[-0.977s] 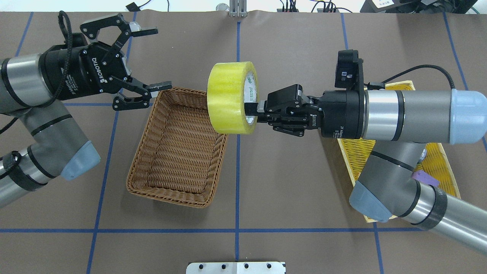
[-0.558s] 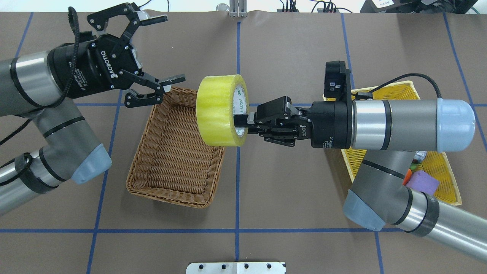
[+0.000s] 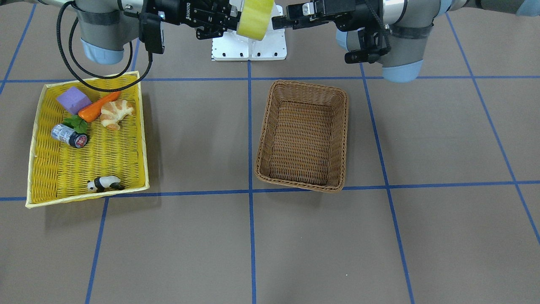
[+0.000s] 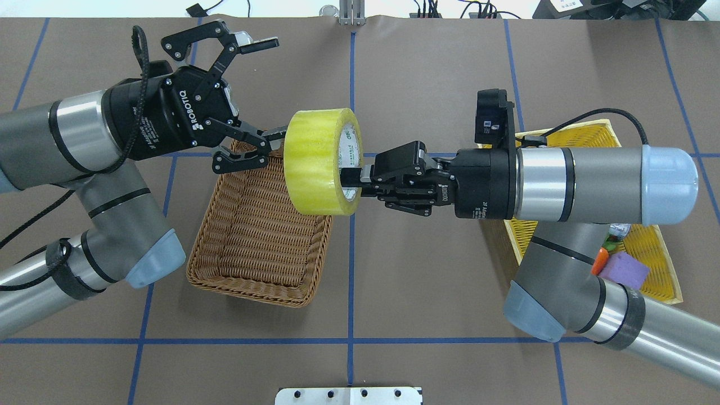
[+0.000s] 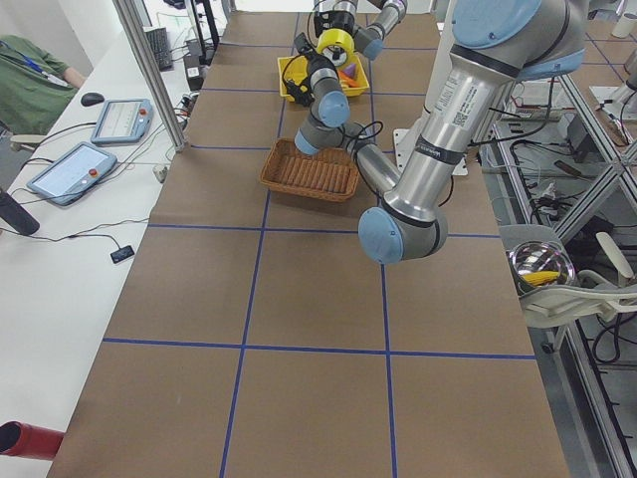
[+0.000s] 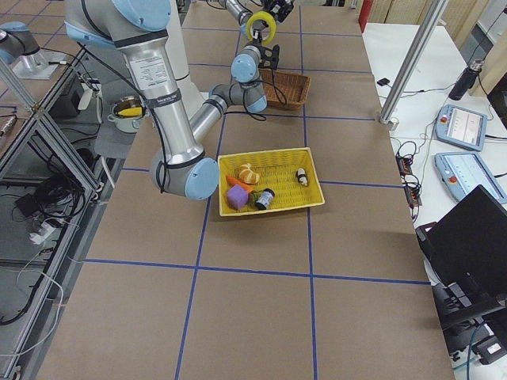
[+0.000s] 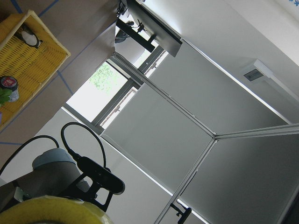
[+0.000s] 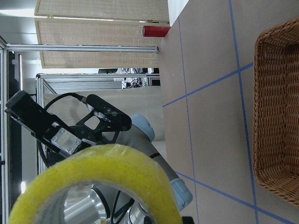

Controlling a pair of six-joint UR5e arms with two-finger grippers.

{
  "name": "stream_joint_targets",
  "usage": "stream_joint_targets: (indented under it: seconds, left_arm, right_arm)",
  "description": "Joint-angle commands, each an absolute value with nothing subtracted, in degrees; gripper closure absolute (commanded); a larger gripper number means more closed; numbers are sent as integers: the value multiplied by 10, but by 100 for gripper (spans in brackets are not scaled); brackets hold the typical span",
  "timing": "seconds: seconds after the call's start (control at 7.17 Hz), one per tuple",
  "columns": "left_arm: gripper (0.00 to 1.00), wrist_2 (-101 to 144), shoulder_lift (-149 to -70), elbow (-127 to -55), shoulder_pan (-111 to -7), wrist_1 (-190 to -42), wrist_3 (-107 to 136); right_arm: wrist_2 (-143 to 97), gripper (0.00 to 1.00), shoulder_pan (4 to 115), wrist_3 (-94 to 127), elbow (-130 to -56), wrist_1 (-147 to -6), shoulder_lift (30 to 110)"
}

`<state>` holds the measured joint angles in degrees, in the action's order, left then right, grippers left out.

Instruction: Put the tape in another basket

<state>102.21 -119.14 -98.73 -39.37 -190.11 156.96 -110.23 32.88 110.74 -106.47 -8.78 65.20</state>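
Observation:
The yellow tape roll [image 4: 315,163] stands on edge in the air, above the right rim of the brown wicker basket [image 4: 247,292]. My right gripper [image 4: 350,183] is shut on the roll's wall, one finger inside the white core. My left gripper [image 4: 273,90] is open, just left of the roll, its lower finger close to the roll's outer face. In the front-facing view the tape [image 3: 254,17] hangs between the right gripper [image 3: 231,19] and the left gripper [image 3: 282,21], beyond the basket [image 3: 301,84]. The right wrist view shows the tape [image 8: 93,182] and the basket [image 8: 278,116].
The shallow yellow tray [image 3: 84,160] holds a purple block [image 3: 72,99], a carrot [image 3: 98,108], a croissant [image 3: 116,113], a silver cylinder [image 3: 67,135] and a toy panda [image 3: 104,184]. A white mount plate [image 3: 249,46] lies at the table's edge.
My left gripper has moved right, up to the tape, still open. My right gripper has carried the tape a little further left over the basket's edge.

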Motion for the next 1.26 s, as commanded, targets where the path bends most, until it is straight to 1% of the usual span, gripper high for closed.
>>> stream_joint_targets:
  seconds: [0.0, 0.56, 0.7, 0.84, 0.98, 1.12]
  left_arm:
    - [7, 1022, -1192, -988, -383, -1901, 1569]
    - [8, 1023, -1192, -999, -376, -1903, 1569]
    - [12, 1024, -1191, -999, -372, -1903, 1569]
    - [20, 1023, -1191, -999, -368, -1903, 1569]
    - [25, 1023, -1191, -999, -368, -1903, 1568]
    - [27, 1023, -1191, -999, -368, -1903, 1568]
  right_arm:
    - [-1099, 100, 329, 1107, -1060, -88, 650]
    - [-1099, 100, 329, 1107, -1053, -87, 650]
    - [-1099, 100, 329, 1107, -1053, -87, 650]
    - [-1087, 100, 329, 1107, -1053, -87, 650]
    - [-1081, 100, 329, 1107, -1053, -87, 650]
    - [-1080, 100, 329, 1107, -1054, -85, 650]
